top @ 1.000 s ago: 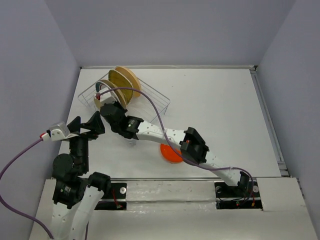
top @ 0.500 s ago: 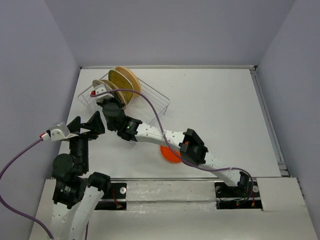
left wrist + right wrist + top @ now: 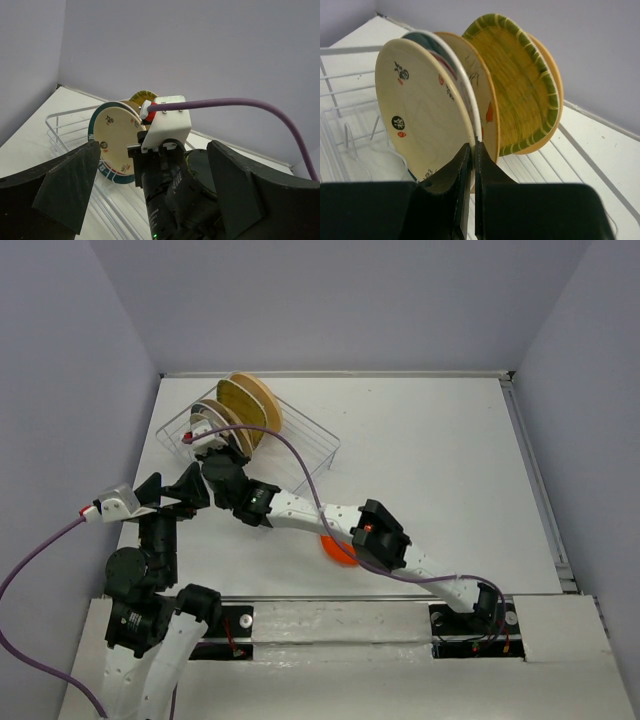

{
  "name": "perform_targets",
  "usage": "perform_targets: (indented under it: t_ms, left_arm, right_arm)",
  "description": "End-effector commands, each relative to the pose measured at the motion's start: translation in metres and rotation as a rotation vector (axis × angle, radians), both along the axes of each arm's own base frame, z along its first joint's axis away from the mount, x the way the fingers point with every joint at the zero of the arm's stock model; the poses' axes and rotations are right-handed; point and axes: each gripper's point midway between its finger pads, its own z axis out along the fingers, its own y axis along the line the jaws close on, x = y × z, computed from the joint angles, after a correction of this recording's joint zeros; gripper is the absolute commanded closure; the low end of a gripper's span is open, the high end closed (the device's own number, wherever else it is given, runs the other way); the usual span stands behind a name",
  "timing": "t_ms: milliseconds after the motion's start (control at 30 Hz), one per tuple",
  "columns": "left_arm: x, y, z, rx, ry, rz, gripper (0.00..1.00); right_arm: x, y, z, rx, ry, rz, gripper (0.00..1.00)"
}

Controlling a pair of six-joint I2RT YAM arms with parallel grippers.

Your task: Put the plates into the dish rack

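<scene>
The white wire dish rack (image 3: 305, 443) stands at the far left of the table. In the right wrist view, the peach plate (image 3: 556, 82), the yellow-olive ribbed plate (image 3: 517, 85), the cream painted plate (image 3: 481, 87) and the white plate with the dark rim (image 3: 471, 102) stand upright in it. My right gripper (image 3: 473, 148) is shut on the lower rim of the small beige plate (image 3: 420, 110), held upright beside them over the rack. The small red-orange plate (image 3: 336, 552) lies on the table, partly under the right arm. My left gripper (image 3: 183, 487) is open and empty, just left of the rack.
The right arm stretches diagonally from its base (image 3: 480, 615) across the table to the rack. Its purple cable (image 3: 300, 455) loops over the rack's near side. Grey walls close in the table on the left, back and right.
My right gripper has moved only slightly, still holding the small beige plate right beside the standing plates. The left arm has not moved.
</scene>
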Motion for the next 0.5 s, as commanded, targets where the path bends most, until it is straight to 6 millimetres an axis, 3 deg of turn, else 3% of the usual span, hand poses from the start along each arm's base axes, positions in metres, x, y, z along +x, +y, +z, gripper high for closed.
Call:
perform_targets:
  t_ms: [0,167,300,367,433,467]
  left_arm:
    - [-0.008,0.005,0.024,-0.027,-0.081,0.011,0.01]
    - [-0.008,0.004,0.024,-0.027,-0.081,0.009,0.01]
    - [-0.008,0.004,0.024,-0.028,-0.080,0.008,0.01]
    - [-0.007,0.004,0.023,-0.026,-0.077,0.008,0.01]
    - [-0.007,0.004,0.023,-0.027,-0.077,0.009,0.01]
    - [-0.007,0.004,0.023,-0.026,-0.077,0.009,0.01]
  right_arm:
    - [-0.004,0.009,-0.002,0.084,0.012,0.008,0.93]
    - [-0.009,0.014,-0.010,0.088,0.025,0.021,0.93]
    - [-0.016,0.019,0.005,0.125,0.020,0.048,0.75]
    - [-0.018,0.020,0.011,0.153,0.024,0.064,0.60]
    - [-0.022,0.019,0.031,0.195,0.024,0.098,0.47]
    - [-0.024,0.020,0.024,0.205,0.045,0.110,0.45]
